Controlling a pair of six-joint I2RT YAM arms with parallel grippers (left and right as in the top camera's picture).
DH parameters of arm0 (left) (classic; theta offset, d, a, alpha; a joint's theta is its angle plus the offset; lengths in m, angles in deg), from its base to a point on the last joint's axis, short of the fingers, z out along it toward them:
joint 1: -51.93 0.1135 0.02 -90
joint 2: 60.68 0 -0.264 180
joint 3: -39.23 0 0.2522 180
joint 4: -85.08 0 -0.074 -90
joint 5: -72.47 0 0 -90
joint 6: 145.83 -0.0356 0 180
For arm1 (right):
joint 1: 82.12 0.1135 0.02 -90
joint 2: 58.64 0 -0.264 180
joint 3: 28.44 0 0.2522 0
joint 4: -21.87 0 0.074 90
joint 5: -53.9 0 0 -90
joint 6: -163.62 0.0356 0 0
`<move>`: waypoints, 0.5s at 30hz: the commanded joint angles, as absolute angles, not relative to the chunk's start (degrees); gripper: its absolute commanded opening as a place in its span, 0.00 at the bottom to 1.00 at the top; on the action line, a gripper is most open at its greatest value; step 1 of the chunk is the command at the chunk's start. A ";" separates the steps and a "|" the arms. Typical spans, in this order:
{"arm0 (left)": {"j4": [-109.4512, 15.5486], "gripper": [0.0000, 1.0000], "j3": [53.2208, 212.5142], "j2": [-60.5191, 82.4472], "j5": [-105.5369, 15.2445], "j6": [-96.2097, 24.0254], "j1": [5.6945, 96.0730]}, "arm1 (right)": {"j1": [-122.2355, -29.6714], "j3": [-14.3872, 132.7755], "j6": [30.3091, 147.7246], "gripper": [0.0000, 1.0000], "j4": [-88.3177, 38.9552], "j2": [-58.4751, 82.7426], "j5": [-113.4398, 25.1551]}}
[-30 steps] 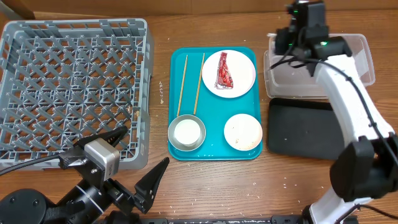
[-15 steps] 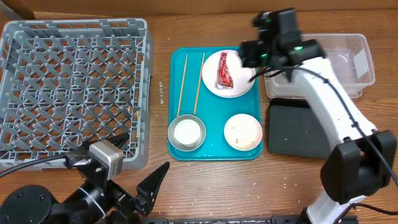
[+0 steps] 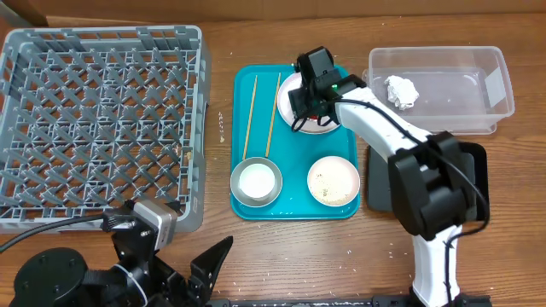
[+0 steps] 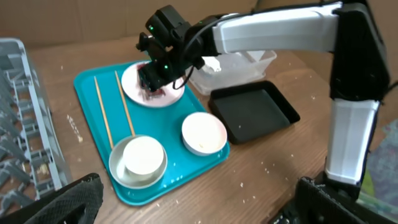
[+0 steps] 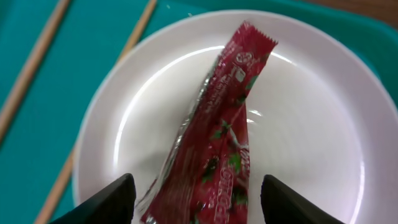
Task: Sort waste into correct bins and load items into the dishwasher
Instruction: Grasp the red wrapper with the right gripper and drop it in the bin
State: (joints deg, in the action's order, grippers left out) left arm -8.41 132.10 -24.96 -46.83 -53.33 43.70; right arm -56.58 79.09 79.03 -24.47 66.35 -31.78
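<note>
A crumpled red wrapper (image 5: 217, 137) lies lengthwise on the white round plate (image 5: 311, 143) at the back of the teal tray. My right gripper (image 5: 199, 202) hovers open just above the wrapper's near end, one finger on each side, touching nothing. In the overhead view it hides most of the wrapper. The white paper wad (image 3: 399, 91) lies inside the clear tub (image 3: 478, 111). My left gripper (image 4: 196, 205) is wide open and empty, high over the table's front edge. The grey dish rack (image 3: 102, 119) holds nothing.
On the teal tray (image 3: 294, 207) lie two chopsticks (image 3: 250, 115), a metal bowl (image 3: 235, 189) holding a white cup (image 3: 256, 181), and a white bowl (image 3: 333, 181) with rice grains. The black tray (image 3: 384, 179) sits in front of the tub. Loose grains (image 4: 244, 184) dot the table.
My right arm swung left from over the clear tub to the plate and its jaws opened. The paper wad now lies in the tub. The left arm sank slightly toward the front edge.
</note>
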 commanded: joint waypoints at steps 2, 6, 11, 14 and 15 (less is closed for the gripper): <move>-7.25 1.00 131.88 -25.07 -46.72 -54.55 43.66 | -56.77 79.44 80.06 0.66 -23.40 67.57 -30.30; -7.20 1.00 131.88 -25.09 -46.70 -54.55 43.66 | -56.80 79.44 80.06 0.31 -25.26 69.45 -30.16; -6.75 1.00 131.88 -25.07 -46.70 -54.55 43.66 | -56.77 79.44 80.03 0.38 -27.21 70.44 -31.21; -6.35 1.00 131.88 -25.09 -46.70 -54.55 43.66 | -56.80 79.44 80.06 0.04 -27.82 70.44 -32.33; -6.37 1.00 131.88 -25.09 -46.70 -54.55 43.66 | -56.80 79.47 80.06 0.04 -28.06 70.44 -32.33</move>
